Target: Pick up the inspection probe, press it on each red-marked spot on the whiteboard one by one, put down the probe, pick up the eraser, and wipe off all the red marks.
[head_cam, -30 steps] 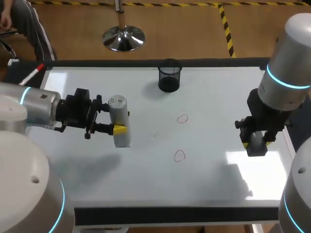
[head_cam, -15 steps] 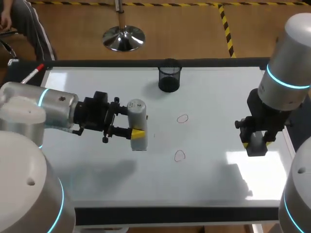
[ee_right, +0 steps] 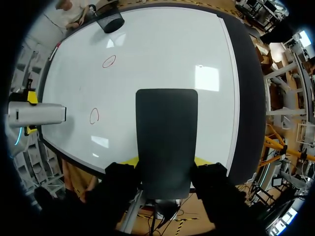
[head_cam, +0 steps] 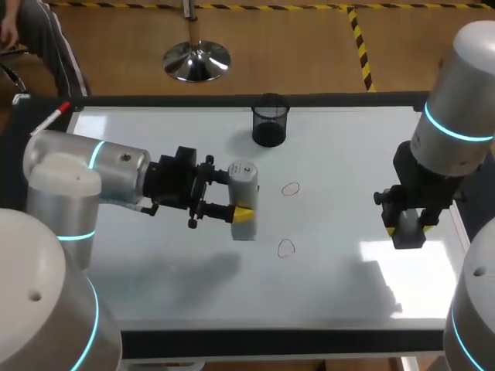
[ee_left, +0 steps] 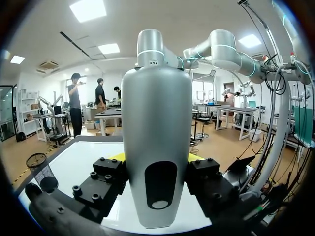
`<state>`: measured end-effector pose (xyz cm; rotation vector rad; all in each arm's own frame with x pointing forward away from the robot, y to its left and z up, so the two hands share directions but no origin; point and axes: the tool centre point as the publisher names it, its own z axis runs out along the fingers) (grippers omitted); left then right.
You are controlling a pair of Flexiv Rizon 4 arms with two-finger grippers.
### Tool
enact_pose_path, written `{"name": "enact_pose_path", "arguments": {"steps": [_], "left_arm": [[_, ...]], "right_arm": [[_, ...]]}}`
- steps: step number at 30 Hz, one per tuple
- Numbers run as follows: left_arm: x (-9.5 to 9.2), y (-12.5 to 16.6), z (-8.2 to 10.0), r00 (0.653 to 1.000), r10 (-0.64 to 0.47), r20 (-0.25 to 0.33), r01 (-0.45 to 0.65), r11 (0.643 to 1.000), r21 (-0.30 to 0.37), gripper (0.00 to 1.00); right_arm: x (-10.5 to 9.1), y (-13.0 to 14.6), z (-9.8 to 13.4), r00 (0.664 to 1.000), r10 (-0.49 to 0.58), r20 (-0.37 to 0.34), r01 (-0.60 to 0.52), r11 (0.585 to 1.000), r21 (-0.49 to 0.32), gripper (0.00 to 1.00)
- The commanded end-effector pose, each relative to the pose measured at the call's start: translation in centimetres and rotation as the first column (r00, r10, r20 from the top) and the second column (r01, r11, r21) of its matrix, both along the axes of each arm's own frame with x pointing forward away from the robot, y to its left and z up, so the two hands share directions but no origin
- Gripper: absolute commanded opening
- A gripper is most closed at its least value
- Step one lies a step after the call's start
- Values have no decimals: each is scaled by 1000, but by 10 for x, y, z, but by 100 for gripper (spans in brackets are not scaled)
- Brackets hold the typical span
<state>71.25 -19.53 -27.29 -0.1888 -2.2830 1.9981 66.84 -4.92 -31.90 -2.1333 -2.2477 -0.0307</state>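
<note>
Left gripper (head_cam: 232,195): clamped on the inspection probe (head_cam: 245,185), over the middle of the whiteboard (head_cam: 340,170), well in from its edges.
Red rings: one (head_cam: 290,188) and another (head_cam: 286,247), near the probe's right.
Right gripper (head_cam: 407,226): closed on the eraser (ee_right: 166,140), by the right edge.
Open room: bare board between the arms; mesh cup (head_cam: 270,120) at the far edge.

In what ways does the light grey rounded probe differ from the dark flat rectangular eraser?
The light grey rounded probe is pale and bottle-shaped; the dark flat rectangular eraser is a black slab. The probe sits in the left hand near the red oval marks; the eraser sits in the right hand toward the right side of the whiteboard. Both are clamped in a hand.
</note>
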Motion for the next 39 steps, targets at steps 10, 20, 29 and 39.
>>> {"name": "enact_pose_path", "arguments": {"steps": [10, 20, 29, 39], "left_arm": [[-4, -29, -13, 1000, 16, 5, -16, 1000, 25, 0], [-3, -47, -18, 1000, 1, 13, -1, 1000, 1, 0], [1, -60, -27, 1000, -15, 9, 16, 1000, -24, 0], [7, -77, -41, 999, -39, -16, 38, 998, -43, 0]], "right_arm": [[0, -1, 0, 1000, 1, 2, -1, 1000, 3, 0], [0, -1, 0, 1000, 1, 2, -1, 1000, 3, 0], [0, -1, 0, 1000, 1, 2, -1, 1000, 3, 0], [0, -1, 0, 1000, 1, 2, -1, 1000, 3, 0]]}}
